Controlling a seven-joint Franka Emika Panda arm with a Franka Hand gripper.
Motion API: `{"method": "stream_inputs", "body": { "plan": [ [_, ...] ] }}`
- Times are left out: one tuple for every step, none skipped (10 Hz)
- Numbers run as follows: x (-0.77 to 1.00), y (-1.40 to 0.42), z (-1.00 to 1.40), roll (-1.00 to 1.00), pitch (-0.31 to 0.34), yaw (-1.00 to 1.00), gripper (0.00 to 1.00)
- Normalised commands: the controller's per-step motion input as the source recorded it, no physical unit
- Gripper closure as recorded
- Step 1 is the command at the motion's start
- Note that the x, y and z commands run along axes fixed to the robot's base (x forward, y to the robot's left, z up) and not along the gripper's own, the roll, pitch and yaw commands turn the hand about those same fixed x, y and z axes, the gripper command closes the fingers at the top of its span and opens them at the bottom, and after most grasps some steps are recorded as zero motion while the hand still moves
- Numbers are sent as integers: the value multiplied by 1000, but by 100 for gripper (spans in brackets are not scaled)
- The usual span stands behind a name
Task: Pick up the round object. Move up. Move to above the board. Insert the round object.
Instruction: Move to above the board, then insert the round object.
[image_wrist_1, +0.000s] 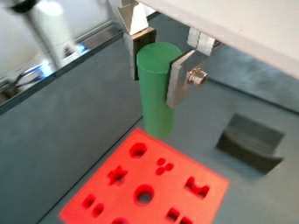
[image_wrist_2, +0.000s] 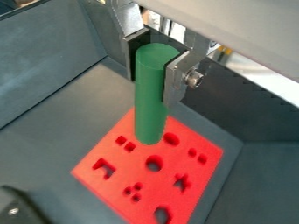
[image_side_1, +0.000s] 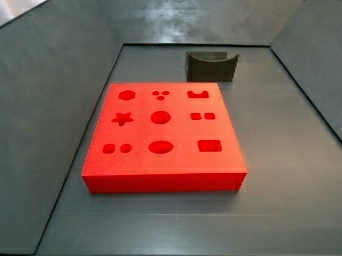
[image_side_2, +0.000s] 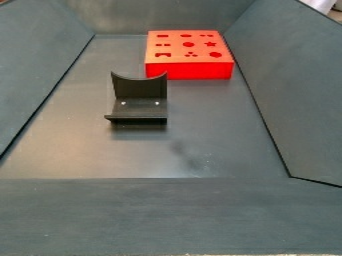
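Overhead, the gripper (image_wrist_1: 162, 63) clamps its silver fingers (image_wrist_1: 180, 77) on the upper part of the round object (image_wrist_1: 155, 92), holding it upright in the air above the board (image_wrist_1: 149, 179) in both wrist views. Neither side view shows the gripper; the board (image_side_1: 163, 136) lies flat on the grey floor (image_side_2: 187, 150), with the fixture (image_side_2: 136, 98) apart from it.

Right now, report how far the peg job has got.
Done: the gripper holds the green peg off the floor, jaws shut on it. In hand: in both wrist views the peg hangs upright over the red board. Left: insertion. In both side views the board's holes are empty, and neither shows the gripper.
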Motion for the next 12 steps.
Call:
{"method": "stream_inputs", "body": {
  "plan": [
    [-63, -484, -183, 70, -131, 299, 100],
    [-23, -198, -86, 34, -75, 149, 100],
    [0, 0, -51, -56, 0, 0, 100],
    [-83, 0, -91, -50, -113, 0, 100],
    [0, 0, 0, -17, 0, 0, 100],
    [294, 263, -771, 34, -13, 0, 100],
    [574, 0, -1000, 56, 9, 0, 100],
    [286, 0, -943, -81, 0, -174, 100],
    [94, 0, -740, -167, -33, -351, 100],
    [-111, 89, -600, -239, -163, -294, 100],
    [-120, 94, -723, -50, -139, -63, 100],
    [57, 160, -77, 13, 26, 0, 100]
  ]
}}
